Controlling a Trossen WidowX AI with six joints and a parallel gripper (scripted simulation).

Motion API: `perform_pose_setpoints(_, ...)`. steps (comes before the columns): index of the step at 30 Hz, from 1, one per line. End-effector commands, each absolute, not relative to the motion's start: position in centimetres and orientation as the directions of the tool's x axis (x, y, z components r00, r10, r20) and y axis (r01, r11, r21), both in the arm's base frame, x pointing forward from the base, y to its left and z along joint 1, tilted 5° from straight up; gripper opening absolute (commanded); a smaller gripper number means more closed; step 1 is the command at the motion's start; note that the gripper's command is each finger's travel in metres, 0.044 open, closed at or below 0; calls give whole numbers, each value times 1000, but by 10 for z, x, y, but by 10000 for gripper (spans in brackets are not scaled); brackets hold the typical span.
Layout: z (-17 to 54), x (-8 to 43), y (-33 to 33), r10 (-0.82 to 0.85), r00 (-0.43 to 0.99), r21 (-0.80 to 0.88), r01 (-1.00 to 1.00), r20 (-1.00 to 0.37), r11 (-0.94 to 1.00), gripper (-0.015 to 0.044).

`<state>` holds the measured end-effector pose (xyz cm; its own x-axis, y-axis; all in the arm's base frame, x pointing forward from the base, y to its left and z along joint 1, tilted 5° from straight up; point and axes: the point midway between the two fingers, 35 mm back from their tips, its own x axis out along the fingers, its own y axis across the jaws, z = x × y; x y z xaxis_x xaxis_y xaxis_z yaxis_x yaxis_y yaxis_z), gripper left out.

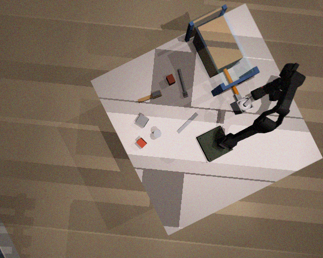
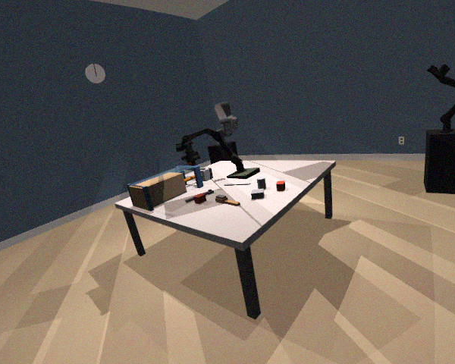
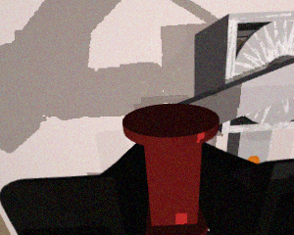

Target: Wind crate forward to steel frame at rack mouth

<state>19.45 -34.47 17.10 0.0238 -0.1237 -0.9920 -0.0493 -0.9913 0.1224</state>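
Top view: gripper (image 1: 250, 97) (image 3: 164, 141) is hovering just beside the winch (image 1: 243, 106) (image 2: 206, 174) (image 3: 232, 73), w/ the handle's grey arm (image 1: 247, 101) (image 3: 265, 93) reaching over the winch top. Wrist cam: fingers are pinching the handle's red knob (image 3: 172, 166), one on each side; knob's flat round cap is showing above them. Crate (image 1: 225, 55) (image 2: 163, 189) is sitting inside the guard cubby, looking flat, its front standing back from the blue frame (image 1: 235, 81) (image 2: 200, 176) at the mouth, w/ a gap between. Orange strap (image 1: 230, 80) (image 2: 189, 178) is running from crate side under/past frame (can't tell which) to winch. Hammer-like tool (image 1: 150, 96) (image 2: 227, 200), dk grey bar tool (image 1: 182, 83) (image 2: 199, 196) & red block (image 1: 170, 79) (image 2: 199, 198) are lying near each other on the bench (image 1: 225, 177) (image 2: 227, 223).
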Motion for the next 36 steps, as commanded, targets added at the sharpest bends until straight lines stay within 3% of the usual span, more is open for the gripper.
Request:
perform_pose_setpoints(1,170,216,-332,-101,58,100,-22,-993,-995,0)
perform_pose_setpoints(36,169,247,-302,-98,61,97,-22,-993,-995,0)
